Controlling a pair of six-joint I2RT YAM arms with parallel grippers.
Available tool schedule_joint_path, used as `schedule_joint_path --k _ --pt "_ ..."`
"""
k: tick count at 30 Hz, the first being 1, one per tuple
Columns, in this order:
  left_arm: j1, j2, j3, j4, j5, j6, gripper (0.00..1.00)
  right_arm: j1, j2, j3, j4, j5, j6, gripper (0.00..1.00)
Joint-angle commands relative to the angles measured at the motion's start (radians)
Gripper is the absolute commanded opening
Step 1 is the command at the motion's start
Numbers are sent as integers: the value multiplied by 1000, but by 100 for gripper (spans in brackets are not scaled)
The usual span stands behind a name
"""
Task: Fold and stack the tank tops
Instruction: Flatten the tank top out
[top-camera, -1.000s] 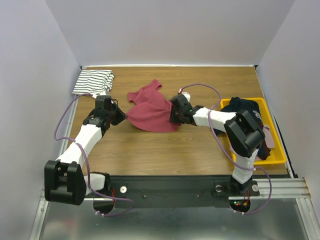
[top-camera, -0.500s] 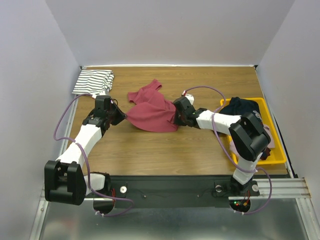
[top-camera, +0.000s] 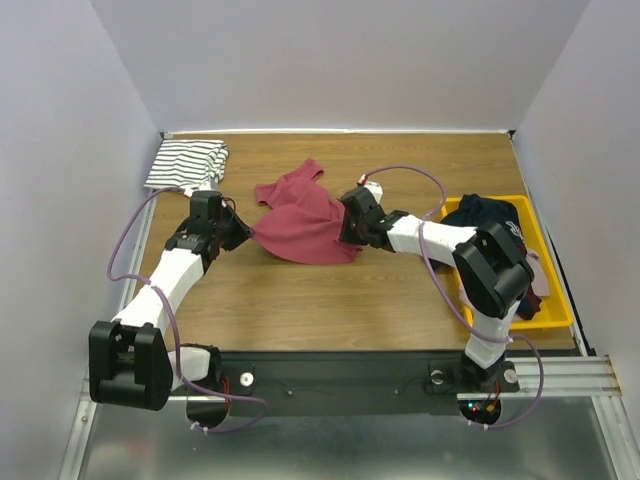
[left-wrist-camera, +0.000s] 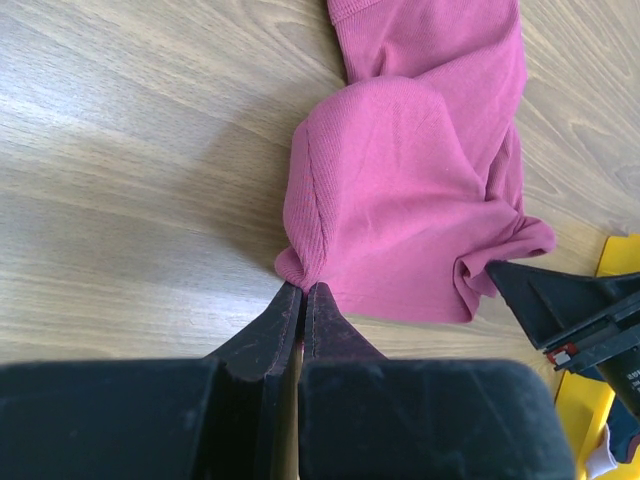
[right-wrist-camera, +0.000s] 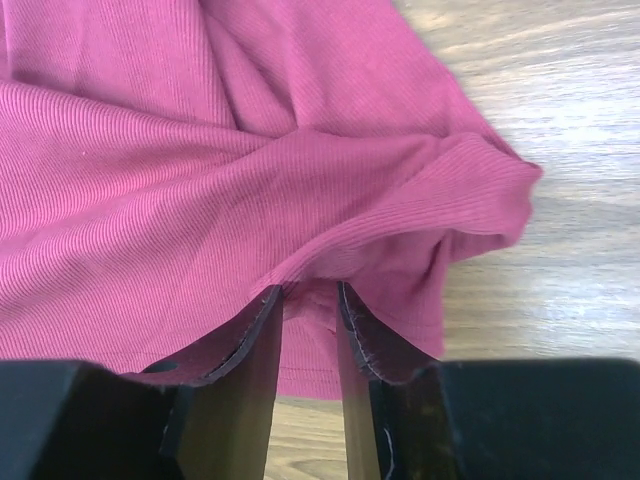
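The dark red tank top lies crumpled at the table's middle. My left gripper holds its left corner, the jaws shut on a pinch of red cloth at the left gripper's tips. My right gripper is at the top's right edge. In the right wrist view the right gripper has its jaws a finger's width apart, a fold of the red top draped over the tips with a little cloth between them. The striped tank top lies folded at the far left corner.
A yellow bin stands at the right edge with dark clothes heaped in it. White walls close the table on three sides. Bare wooden table runs in front of the red top.
The right gripper shifted a little right along the red top's edge, then came back left, and its jaws narrowed slightly. The left arm has not moved.
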Motion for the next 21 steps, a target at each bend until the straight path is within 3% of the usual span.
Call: schedule_joint_path --k 1,21 --pt "6 -11 -10 29 10 20 0 17 33 46 7 15 -7 34" --pt "14 3 -14 43 20 26 0 28 -51 -26 -10 62 -2 33"
